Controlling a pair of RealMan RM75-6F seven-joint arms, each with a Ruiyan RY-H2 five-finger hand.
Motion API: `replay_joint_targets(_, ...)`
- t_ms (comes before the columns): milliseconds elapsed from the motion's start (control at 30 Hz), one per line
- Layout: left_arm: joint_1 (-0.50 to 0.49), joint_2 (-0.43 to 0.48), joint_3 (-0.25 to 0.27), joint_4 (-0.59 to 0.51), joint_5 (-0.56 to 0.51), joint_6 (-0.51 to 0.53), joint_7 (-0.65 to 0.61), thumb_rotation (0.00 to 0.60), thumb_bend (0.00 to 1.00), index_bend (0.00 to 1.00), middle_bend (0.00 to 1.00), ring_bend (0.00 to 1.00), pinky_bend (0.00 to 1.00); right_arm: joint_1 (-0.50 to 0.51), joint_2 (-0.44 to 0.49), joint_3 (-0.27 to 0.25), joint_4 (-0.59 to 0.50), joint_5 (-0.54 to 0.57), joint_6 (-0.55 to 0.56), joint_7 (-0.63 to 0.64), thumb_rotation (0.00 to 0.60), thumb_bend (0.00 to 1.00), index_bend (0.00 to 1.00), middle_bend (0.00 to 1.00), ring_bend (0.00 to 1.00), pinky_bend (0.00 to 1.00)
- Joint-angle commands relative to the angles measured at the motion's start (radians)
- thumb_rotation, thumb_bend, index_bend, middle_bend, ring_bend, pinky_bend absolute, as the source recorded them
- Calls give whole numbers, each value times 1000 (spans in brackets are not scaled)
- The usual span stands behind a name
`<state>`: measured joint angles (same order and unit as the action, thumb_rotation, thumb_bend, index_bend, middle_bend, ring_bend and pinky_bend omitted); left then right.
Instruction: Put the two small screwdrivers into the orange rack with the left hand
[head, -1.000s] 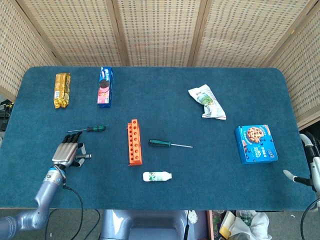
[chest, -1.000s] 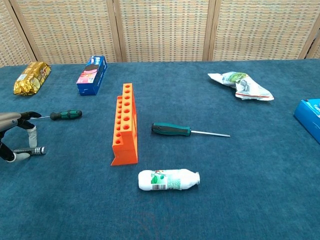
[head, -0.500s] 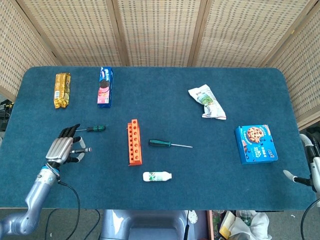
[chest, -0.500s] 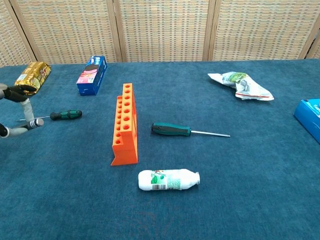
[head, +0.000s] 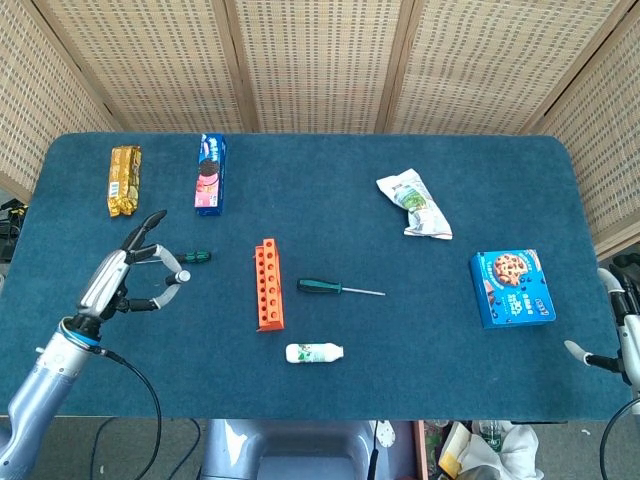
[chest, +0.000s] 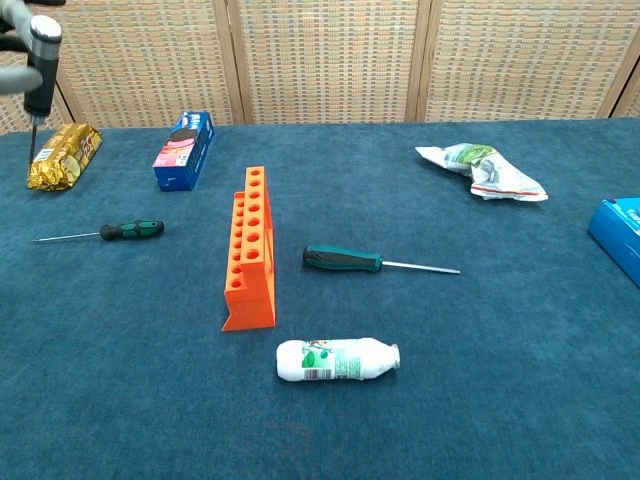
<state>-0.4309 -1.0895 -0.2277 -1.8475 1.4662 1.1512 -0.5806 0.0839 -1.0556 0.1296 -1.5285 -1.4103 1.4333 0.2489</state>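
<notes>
Wicker screens back the blue counter (head: 330, 180) where our left hand (head: 125, 280), raised above the near left, pinches a small grey-handled screwdriver (chest: 40, 70), tip pointing down. A second small screwdriver (chest: 118, 231), green-handled, lies flat left of the orange rack (chest: 250, 250), apart from it. A larger screwdriver (chest: 370, 262) lies right of the rack. Our right hand (head: 600, 355) barely shows at the right edge; we cannot tell its state.

Small screwdriver, silver-black handle (chest: 43, 45): held upright, tip down, in the left robot hand (head: 128, 280), raised above the counter (chest: 450, 400).
Small screwdriver, green-black handle (chest: 118, 231): lying flat, left of rack.
Orange rack (chest: 250, 250): upright, holes empty.
</notes>
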Motion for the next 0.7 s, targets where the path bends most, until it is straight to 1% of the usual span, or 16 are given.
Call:
replay_joint_targets(33,-48,-44,-38,-48,23,9,-134,600,406,633,0,0,0,0,1,0,1,1,0,3,600,0,0,0,0,0)
replay_joint_targets(300,-127,-137,-46,-39,-59,-79,-145,600,405,636,0,0,0,1,3,4,8,9,-6,17,600,0,0,0,0,0)
replay_joint_targets(700,-173,-246,-52,33,-129,-121,-202,600,406,636,0,0,0,6,1,4,15,16,-20,20,600,0,0,0,0,0)
